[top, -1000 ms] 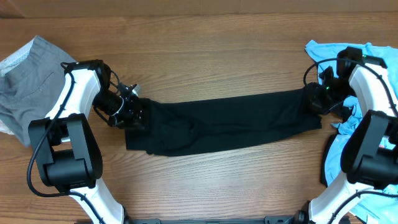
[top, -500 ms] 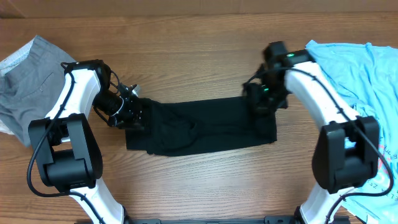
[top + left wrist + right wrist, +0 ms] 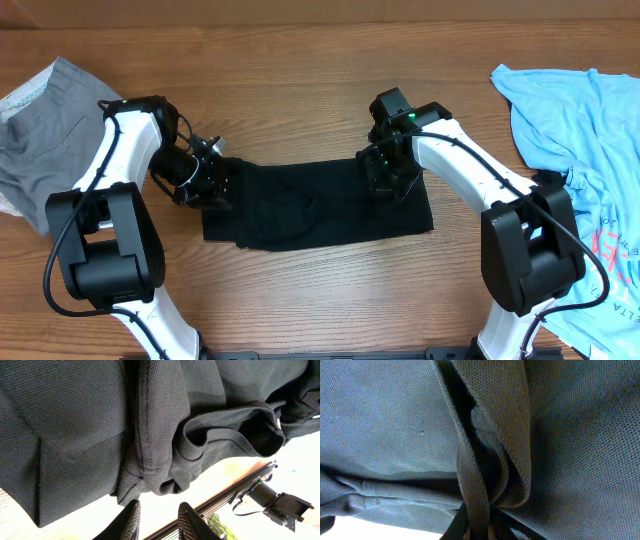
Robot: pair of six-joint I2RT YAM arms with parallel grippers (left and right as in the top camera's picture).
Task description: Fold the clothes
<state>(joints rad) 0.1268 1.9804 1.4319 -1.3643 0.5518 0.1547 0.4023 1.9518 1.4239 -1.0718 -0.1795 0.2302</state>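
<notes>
1. Black shirt (image 3: 300, 205) lies mid-desk (image 3: 320, 80) as a short bunched strip running left to right, closer to the near edge than the far one.
2. Right gripper (image 3: 479, 531) is over the strip's right part, clenched on a fold of the black cloth. Wrist view shows a hem strip running down into the closed fingertips.
3. Left gripper (image 3: 159, 512) sits at the strip's left end. Fingers are partly apart w/ bunched cloth at the tips; can't tell if it's pinching the shirt.
4. Grey garment (image 3: 40, 130) is crumpled at the desk's left edge near the far corner, apart from the black shirt.
5. Light blue shirt (image 3: 585, 150) w/ red print is spread along the right edge, also apart from the black shirt.
</notes>
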